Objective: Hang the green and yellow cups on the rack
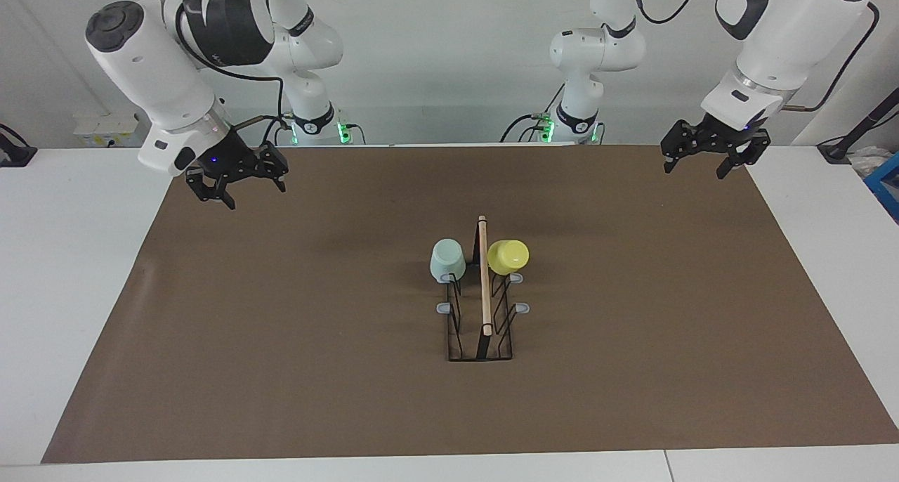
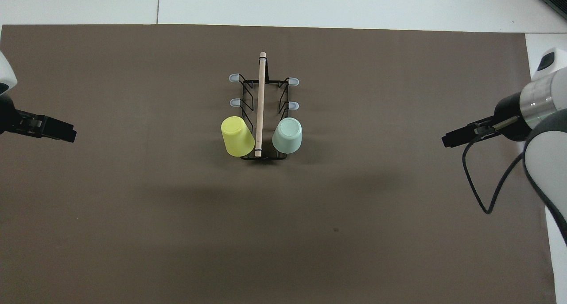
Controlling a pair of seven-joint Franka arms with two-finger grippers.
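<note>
- The brown mat (image 1: 632, 341) fills most of the facing view, lying over the white table (image 1: 70, 271); nothing but the rack stands on it.
- The rack (image 1: 482, 306) stands at the centre of the frame, its wooden rod (image 1: 483, 275) running up and down the picture.
- The green cup (image 1: 447, 259) hangs mouth-down on the uppermost prong just beside the rod, on the side of the right arm's end of the table; the yellow cup (image 1: 508, 256) hangs tilted on the matching prong on the rod's other flank. In the overhead view both sit at the rack's lower end.
- Four grey-tipped prongs lower in the facing frame are bare.
- Judged from this, the hanging looks done; what remains to go wrong is the yellow cup, which leans outward and could slide off if the rack is jostled.
- The right gripper (image 1: 235, 180), at the upper left of the facing view, hangs over the mat's corner with jaws spread wide, holding and touching nothing.
- The left gripper (image 1: 708, 153), at the upper right, waits over the mat's upper edge, likewise released and empty.
</note>
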